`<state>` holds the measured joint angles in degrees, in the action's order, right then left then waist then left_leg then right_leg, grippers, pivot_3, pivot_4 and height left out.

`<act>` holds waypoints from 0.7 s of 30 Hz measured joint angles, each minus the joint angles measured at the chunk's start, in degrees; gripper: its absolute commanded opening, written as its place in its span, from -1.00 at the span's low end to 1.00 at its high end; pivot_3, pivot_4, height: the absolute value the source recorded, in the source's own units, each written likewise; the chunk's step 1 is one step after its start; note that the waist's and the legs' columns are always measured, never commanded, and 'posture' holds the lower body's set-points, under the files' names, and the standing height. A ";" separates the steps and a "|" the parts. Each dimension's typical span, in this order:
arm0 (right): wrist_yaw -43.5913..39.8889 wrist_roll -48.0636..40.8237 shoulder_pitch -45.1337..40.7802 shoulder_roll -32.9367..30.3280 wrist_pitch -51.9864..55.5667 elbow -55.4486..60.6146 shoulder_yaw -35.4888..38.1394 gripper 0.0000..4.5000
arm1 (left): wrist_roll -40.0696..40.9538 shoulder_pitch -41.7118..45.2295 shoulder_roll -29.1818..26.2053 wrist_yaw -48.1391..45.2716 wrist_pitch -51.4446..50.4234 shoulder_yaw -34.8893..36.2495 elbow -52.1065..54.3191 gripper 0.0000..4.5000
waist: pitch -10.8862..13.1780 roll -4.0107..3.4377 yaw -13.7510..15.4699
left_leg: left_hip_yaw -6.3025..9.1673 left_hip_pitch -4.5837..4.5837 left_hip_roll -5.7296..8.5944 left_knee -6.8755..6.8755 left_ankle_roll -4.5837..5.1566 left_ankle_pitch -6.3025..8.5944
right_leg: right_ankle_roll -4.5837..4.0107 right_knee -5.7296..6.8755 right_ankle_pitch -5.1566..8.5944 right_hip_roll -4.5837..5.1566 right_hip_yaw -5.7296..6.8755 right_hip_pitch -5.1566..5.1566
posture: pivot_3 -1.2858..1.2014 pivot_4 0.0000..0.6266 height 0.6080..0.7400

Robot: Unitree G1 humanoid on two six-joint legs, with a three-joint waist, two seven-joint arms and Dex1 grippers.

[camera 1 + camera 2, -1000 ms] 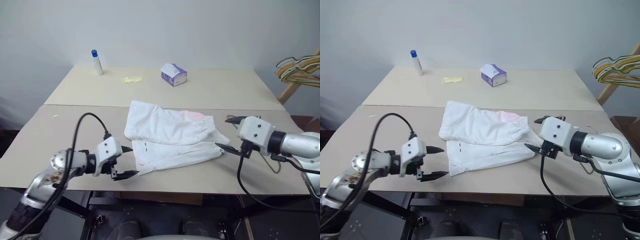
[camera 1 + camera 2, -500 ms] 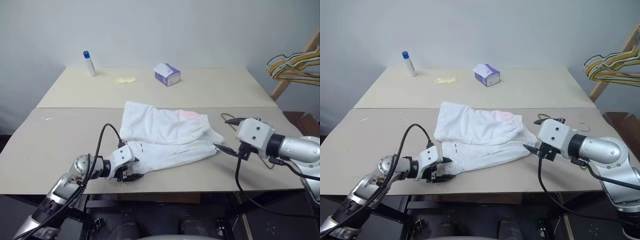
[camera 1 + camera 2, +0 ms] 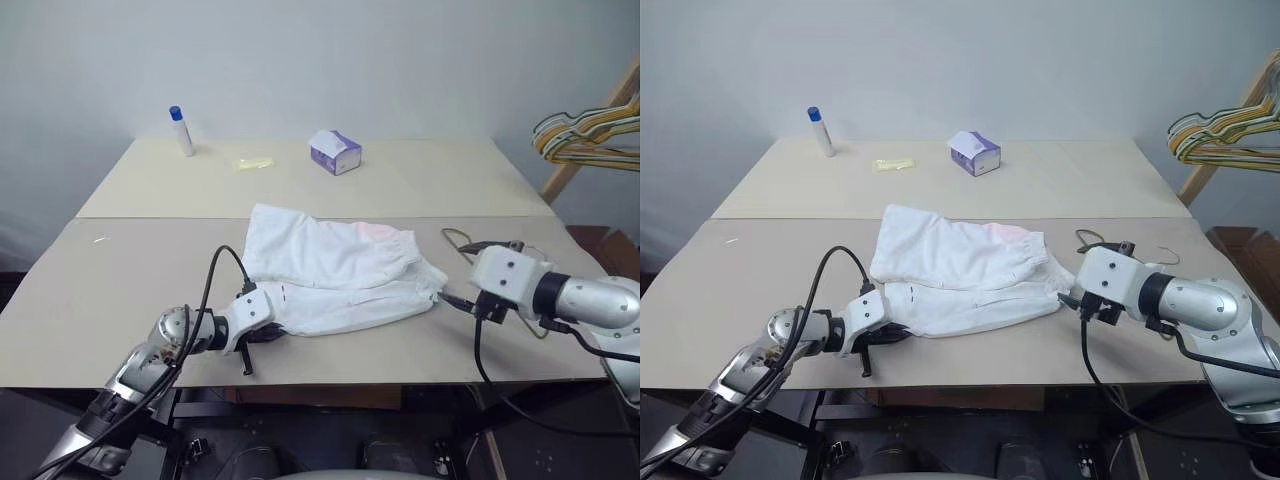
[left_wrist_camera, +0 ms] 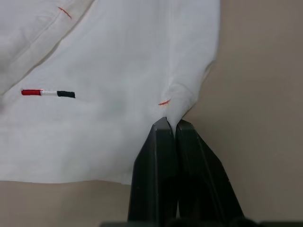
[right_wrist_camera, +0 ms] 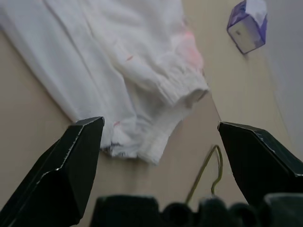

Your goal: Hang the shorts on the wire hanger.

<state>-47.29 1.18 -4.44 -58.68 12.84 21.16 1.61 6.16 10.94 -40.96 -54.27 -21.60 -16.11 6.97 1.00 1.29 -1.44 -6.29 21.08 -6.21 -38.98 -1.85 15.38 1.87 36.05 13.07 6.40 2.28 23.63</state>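
Note:
The white shorts (image 3: 335,275) lie flat in the middle of the table's near half, waistband toward the right. My left gripper (image 4: 170,124) is shut on the hem corner of the shorts (image 4: 118,90) at their near left end, with the fabric bunched between the fingertips. It also shows in the head view, where the left gripper (image 3: 267,333) rests low on the table. My right gripper (image 5: 163,156) stands open just off the gathered waistband, not touching it. The wire hanger (image 5: 208,170) lies on the table beside and partly under the right gripper (image 3: 447,298), mostly hidden.
A purple-and-white tissue box (image 3: 335,152), a blue-capped bottle (image 3: 181,130) and a yellow wrapper (image 3: 253,163) sit on the far half of the table. A bunch of coloured hangers (image 3: 590,130) hangs on a wooden stand at the right. The table's front edge (image 3: 400,385) is close to both grippers.
My left gripper came down to the shorts' hem corner and went from open to shut on it. The right gripper sank a little and stayed open. The camera shifted slightly.

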 measured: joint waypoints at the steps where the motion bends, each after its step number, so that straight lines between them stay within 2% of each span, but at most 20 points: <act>1: 0.50 2.71 -0.52 -0.20 -2.68 -2.14 -1.63 1.00 | 0.16 -0.02 -1.13 -0.60 -0.05 0.78 0.03 -0.99 | 0.00 0.00 -0.44 | 0.00 0.03 0.00 0.00 0.00 0.00 | 0.00 0.01 0.01 0.01 0.00 0.03 | -0.01 -1.00 1.00; 8: 4.03 15.64 -9.02 1.80 -20.21 -16.72 -11.82 1.00 | 0.51 0.46 -6.75 -3.46 0.37 3.83 1.34 -0.99 | 0.02 0.02 -1.94 | -0.02 0.11 0.01 0.03 0.00 0.00 | 0.00 0.02 0.00 0.01 -0.02 0.16 | 0.01 -1.00 1.00; 16: 6.99 25.50 -15.72 7.49 -34.48 -29.05 -21.32 1.00 | 0.50 0.26 -8.08 -4.39 0.53 4.91 2.22 -0.99 | 0.03 0.03 -2.28 | -0.04 0.21 0.01 0.03 -0.01 -0.01 | -0.08 0.05 -0.06 0.01 -0.03 0.28 | 0.02 -1.00 1.00; 19: 9.00 28.48 -18.61 8.66 -37.43 -33.79 -22.66 1.00 | 0.52 0.06 -8.11 -4.24 0.53 5.28 2.38 -0.99 | 0.03 0.04 -2.30 | -0.05 0.21 0.01 0.02 -0.01 -0.01 | -0.18 0.07 -0.12 0.00 -0.05 0.30 | 0.03 -1.00 1.00; 21: 9.90 29.22 -20.00 9.55 -38.74 -36.32 -22.91 0.83 | 0.54 -0.10 -8.12 -4.15 0.51 5.48 2.52 -1.00 | 0.03 0.05 -2.37 | -0.05 0.20 0.00 0.03 -0.02 -0.01 | -0.18 0.08 -0.12 0.00 -0.05 0.30 | 0.03 -1.00 1.00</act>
<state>-37.39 30.41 -24.44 -49.13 -25.90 -15.16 -21.30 6.70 10.84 -49.07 -58.42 -21.09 -10.62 9.49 1.03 1.34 -3.81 -6.34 21.28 -6.21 -38.95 -1.86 15.37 1.69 36.13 12.94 6.40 2.23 23.92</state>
